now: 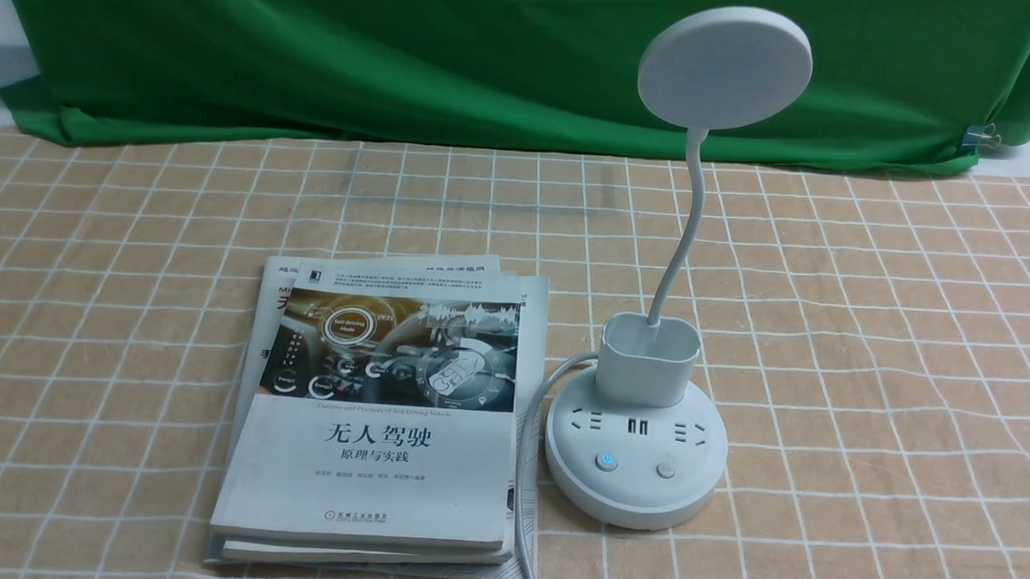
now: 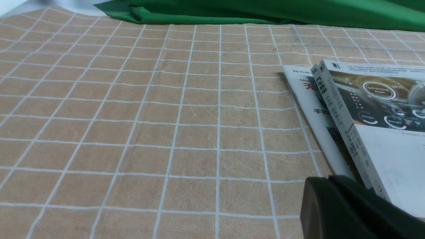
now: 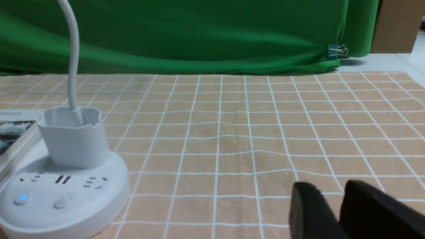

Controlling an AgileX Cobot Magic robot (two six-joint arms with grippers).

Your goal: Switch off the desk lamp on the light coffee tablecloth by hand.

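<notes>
The white desk lamp stands on the light coffee tablecloth (image 1: 865, 336), right of centre, with its round base (image 1: 633, 491), cup holder (image 1: 649, 363), bendy neck and disc head (image 1: 725, 68). The left of its two buttons (image 1: 607, 461) glows blue; the right one (image 1: 665, 470) is unlit. The base also shows in the right wrist view (image 3: 63, 199), well to the side of my right gripper (image 3: 332, 189), whose fingertips stand a narrow gap apart, empty, well above the cloth. My left gripper (image 2: 328, 179) is shut and empty, beside the books' corner.
A stack of books (image 1: 374, 413) lies just left of the lamp base, also in the left wrist view (image 2: 375, 126). The lamp's white cable (image 1: 526, 461) runs between books and base to the front edge. A green backdrop cloth (image 1: 403, 54) hangs behind, held by a clip (image 1: 983, 134).
</notes>
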